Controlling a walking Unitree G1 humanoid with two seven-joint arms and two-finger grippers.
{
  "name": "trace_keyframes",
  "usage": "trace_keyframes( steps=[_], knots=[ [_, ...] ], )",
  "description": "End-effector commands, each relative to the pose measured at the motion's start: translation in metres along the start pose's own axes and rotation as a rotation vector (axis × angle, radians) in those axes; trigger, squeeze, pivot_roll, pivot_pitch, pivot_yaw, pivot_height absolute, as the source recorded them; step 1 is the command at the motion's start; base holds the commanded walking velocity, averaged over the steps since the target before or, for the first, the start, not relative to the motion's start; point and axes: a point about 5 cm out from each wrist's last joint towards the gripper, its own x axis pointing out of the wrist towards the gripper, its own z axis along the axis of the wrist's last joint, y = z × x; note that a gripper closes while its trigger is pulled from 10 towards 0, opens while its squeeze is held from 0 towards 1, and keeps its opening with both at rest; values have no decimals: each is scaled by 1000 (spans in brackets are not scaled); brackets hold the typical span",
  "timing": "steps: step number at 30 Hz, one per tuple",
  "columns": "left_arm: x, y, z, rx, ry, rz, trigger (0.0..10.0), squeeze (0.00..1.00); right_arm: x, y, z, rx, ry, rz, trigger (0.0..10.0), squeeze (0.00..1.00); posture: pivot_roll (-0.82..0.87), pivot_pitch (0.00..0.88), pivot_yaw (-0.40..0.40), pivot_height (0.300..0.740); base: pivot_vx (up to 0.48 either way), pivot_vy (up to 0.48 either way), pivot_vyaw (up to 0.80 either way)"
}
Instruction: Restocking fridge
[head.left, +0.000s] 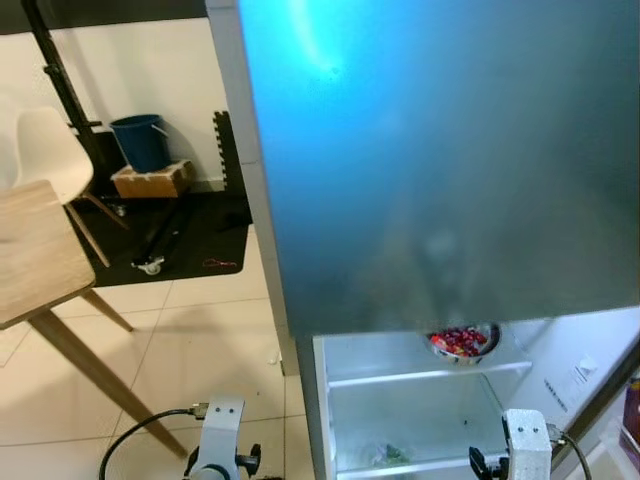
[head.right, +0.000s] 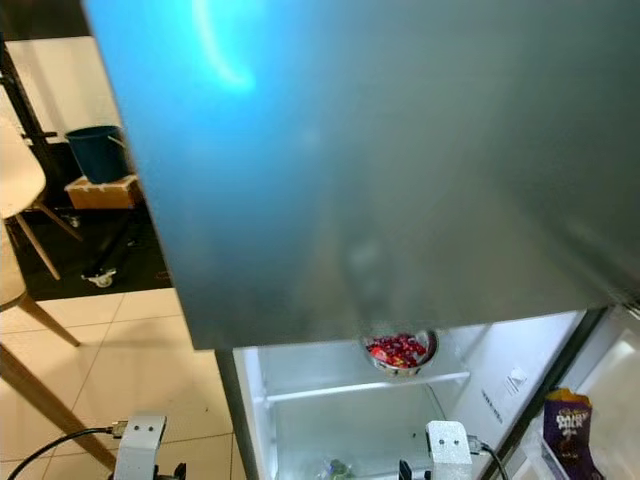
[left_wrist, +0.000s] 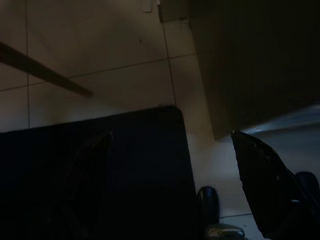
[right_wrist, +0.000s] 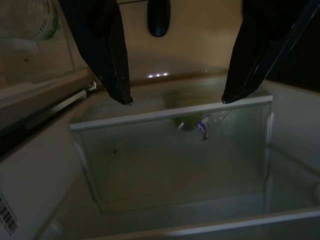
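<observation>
The fridge stands right before me, its grey-blue upper door closed and the lower compartment open. A metal bowl of red pieces sits on the white shelf. Below it is a clear crisper drawer with a bag of greens inside. My right gripper is open and empty, held low in front of that drawer. My right wrist shows at the bottom edge. My left gripper hangs open over the tiled floor beside the fridge, its view dark.
A purple chocolate packet stands in the open door's rack at the right. To the left are a wooden table, a white chair, and a blue bucket on a box by a black mat.
</observation>
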Motion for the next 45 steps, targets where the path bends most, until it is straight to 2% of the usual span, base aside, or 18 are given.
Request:
trace_keyframes(
  steps=[1, 18, 38, 45],
  knots=[
    [-2, -1, -8, -10, 28, -3, 10000, 0, -2, -1, -5, 12, 16, -5, 10000, 0, -103, 106, 23, 734, -330, 0, 0],
    [-3, 0, -12, -11, 36, -1, 10000, 0, 0, 2, -1, 4, 8, 21, 10000, 0, -107, 107, 14, 734, -324, 0, 0],
    [-3, 3, -12, -15, 39, 14, 10000, 0, 2, 4, 3, -3, 13, 36, 10000, 0, -101, 107, 9, 734, 0, 0, 0],
    [-3, 5, -12, -7, 49, 16, 10000, 0, -2, 4, -12, -8, 83, 36, 10000, 0, -90, 112, 17, 734, 0, 0, 0]
  ],
)
